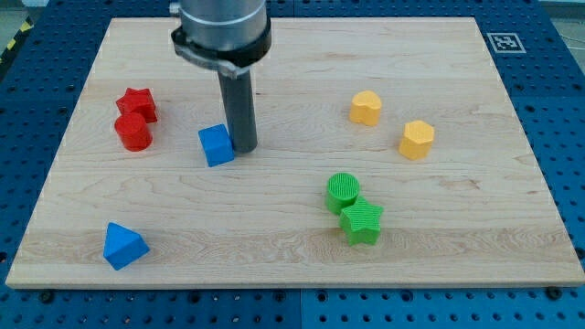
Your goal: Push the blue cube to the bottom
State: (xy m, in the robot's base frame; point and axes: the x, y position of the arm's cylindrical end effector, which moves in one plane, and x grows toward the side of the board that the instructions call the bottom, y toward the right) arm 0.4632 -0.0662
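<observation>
Blocks sit all over our wooden board. We want the blue cube, which rests a bit to the view's left of the middle. We have no pincer at all, only a dark rod, so nothing can open or shut. Our tip stands right beside the cube, on its right side in the view, and it seems to touch it or nearly touch it.

We think we are at the lining-up step. The cube is not yet at the view's bottom. It has a long way to go.

From where our tip stands now, a push would send the cube to the view's left, not down. So next we need to go around the cube and stand at its top side in the view. Then we can push straight down toward the bottom edge.

The way down looks open. The blue triangle block waits near the bottom left corner, off to the side of that path. The red star and the red cylinder sit to the left of the cube. The green cylinder and green star sit well to the right. Two yellow blocks are farther right still.
</observation>
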